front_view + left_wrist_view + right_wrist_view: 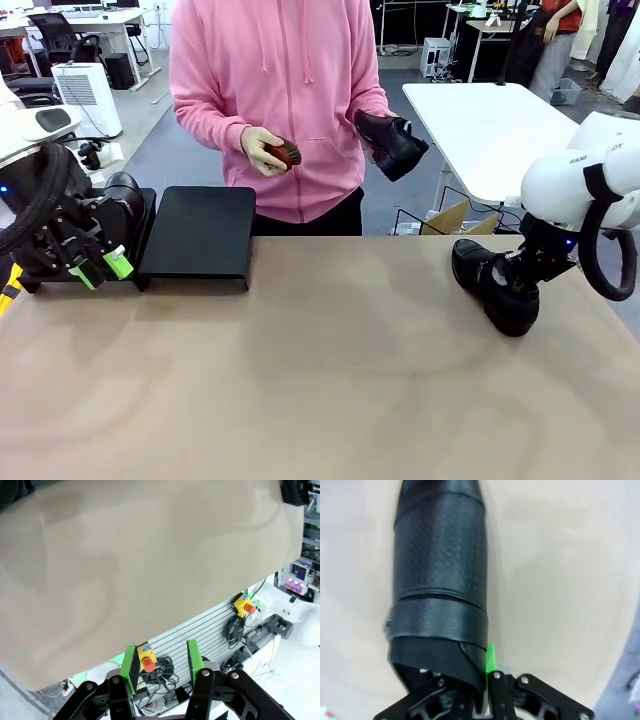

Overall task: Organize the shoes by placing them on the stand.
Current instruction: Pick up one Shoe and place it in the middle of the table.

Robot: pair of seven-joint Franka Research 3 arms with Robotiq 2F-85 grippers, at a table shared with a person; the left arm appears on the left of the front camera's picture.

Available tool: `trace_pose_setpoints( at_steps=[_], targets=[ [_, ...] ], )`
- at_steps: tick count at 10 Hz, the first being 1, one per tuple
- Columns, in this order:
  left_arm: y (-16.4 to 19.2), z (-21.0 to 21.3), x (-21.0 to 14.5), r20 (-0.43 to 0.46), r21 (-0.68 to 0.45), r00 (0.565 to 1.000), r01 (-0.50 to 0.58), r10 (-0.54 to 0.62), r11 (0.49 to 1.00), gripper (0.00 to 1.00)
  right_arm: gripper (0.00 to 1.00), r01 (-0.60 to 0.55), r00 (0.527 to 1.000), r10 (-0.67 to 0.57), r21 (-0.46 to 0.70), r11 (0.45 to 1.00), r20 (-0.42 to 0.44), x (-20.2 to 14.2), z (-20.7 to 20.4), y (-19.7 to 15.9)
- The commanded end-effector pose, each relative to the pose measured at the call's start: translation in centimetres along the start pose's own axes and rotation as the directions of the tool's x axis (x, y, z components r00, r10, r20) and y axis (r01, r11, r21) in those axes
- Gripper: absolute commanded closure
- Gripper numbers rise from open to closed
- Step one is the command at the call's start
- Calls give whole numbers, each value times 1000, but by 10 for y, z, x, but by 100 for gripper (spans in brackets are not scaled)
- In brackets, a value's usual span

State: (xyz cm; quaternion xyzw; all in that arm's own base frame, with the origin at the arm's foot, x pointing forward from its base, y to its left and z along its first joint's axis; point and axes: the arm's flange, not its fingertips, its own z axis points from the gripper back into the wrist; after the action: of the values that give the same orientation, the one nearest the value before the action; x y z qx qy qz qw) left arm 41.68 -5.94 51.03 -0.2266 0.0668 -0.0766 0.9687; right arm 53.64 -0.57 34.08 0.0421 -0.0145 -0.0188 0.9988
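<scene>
You're looking across a wide beige table (300, 400) in an open workshop, with a white table (490, 130) standing beyond your right gripper (486, 666). The stand (198, 235) is sitting just beside your left gripper (103, 268), which is hanging released and empty. Your right gripper is clamping the rim of a black shoe (493, 285) that is lying on the tabletop. A person opposite is holding a second shoe (392, 143).

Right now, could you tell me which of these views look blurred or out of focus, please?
Front view: sharp and evenly lit, with a faint shadow under the glossy black leather shoe on the beige table. Left wrist view: the table looks soft and featureless. Right wrist view: the shoe's toe is blurred.
</scene>
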Motion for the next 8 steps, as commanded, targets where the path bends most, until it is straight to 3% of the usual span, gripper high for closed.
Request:
trace_pose_setpoints(
  at_steps=[1,3,5,8],
  targets=[
    [2,1,-3,-3,4,1000,12,-12,1000,48,100,240,971,-240,20,971,14,-29,47,17],
    [2,1,-3,-3,4,1000,12,-12,1000,48,100,343,934,-348,63,937,85,-78,97,25],
    [2,1,-3,-3,4,1000,12,-12,1000,48,100,350,926,-364,130,928,98,-120,133,29],
    [2,1,-3,-3,4,1000,12,-12,1000,48,100,296,946,-307,112,949,107,-188,160,57]
  ],
)
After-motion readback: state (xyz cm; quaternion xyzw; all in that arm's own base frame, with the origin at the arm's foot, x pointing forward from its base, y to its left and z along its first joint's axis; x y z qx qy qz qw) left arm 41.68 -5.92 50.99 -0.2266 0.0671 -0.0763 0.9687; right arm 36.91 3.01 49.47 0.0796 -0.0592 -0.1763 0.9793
